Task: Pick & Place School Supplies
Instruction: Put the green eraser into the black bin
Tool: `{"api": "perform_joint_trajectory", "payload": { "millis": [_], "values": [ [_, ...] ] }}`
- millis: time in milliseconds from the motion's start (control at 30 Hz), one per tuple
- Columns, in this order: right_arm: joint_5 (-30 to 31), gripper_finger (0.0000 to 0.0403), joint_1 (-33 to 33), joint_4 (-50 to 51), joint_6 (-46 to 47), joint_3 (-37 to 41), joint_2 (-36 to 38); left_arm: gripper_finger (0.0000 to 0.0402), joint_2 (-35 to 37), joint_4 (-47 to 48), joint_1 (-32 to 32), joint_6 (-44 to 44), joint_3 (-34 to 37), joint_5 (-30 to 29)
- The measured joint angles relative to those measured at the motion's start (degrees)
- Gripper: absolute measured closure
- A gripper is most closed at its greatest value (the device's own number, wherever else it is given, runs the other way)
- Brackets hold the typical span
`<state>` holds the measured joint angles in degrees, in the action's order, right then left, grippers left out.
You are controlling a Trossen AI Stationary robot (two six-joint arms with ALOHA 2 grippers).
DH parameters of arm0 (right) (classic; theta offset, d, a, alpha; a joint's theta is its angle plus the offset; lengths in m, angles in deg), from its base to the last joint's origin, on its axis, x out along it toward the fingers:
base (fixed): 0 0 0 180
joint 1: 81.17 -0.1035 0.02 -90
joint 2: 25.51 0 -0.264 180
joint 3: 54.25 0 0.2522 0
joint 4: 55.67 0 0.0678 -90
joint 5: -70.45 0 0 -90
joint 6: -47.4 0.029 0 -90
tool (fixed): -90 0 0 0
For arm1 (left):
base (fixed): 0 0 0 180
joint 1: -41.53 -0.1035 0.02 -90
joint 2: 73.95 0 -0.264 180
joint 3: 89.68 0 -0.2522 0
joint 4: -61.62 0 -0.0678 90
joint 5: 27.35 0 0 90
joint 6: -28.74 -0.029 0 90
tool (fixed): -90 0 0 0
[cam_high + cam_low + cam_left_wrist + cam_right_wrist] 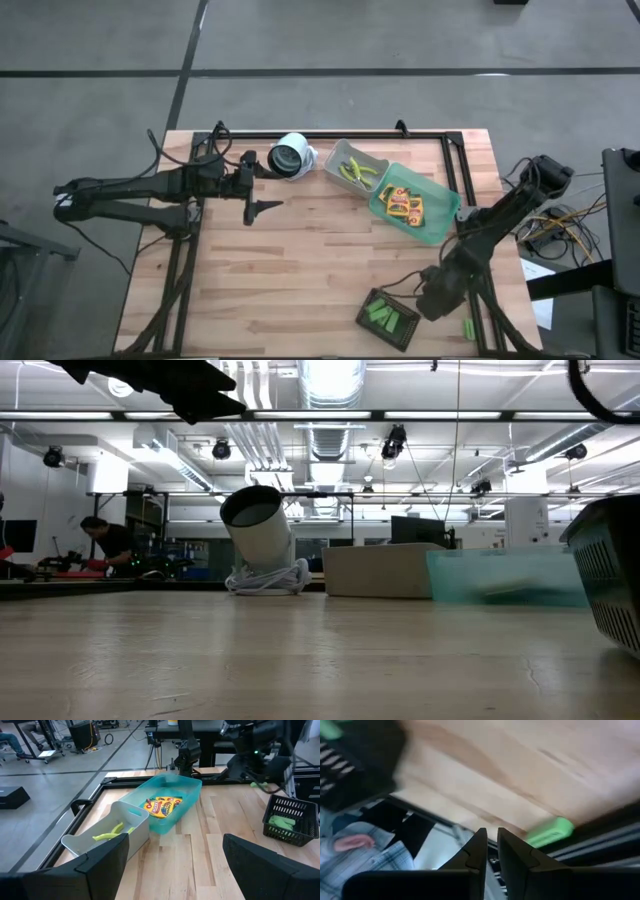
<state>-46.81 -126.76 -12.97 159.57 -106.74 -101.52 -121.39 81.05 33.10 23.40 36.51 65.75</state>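
Right pincer (428, 297) pressed together, empty, beside dark tray (388, 316) near tabletop (300, 260) front edge. Left pincer (262, 190) spread, near back edge.

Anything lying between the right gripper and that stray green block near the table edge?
Nothing: in the high view only bare wood of the table separates the right gripper from the green block. The dark tray sits on its other side.

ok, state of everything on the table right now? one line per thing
left gripper: open, empty, above the bare wood
right gripper: shut, empty, near the table's front edge
grey bin: upright, holds the yellow-handled tools
green bin: upright, holds the yellow packs
dark basket: upright, green blocks inside
stray green block: loose at the table's front edge
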Motion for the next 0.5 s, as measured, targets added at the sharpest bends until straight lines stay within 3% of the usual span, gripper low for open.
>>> {"api": "perform_joint_trajectory", "payload": {
  "millis": [267,500],
  "values": [
    [-1.26,0.0360,-1.81,-1.90,7.45,7.39,8.80,0.0074,-0.01,0.00,0.00,-0.02,0.00,0.01],
    [-1.26,0.0360,-2.33,-2.63,8.24,7.37,10.70,0.0074,0.00,0.00,0.00,0.00,0.01,0.01]
  ]
}}
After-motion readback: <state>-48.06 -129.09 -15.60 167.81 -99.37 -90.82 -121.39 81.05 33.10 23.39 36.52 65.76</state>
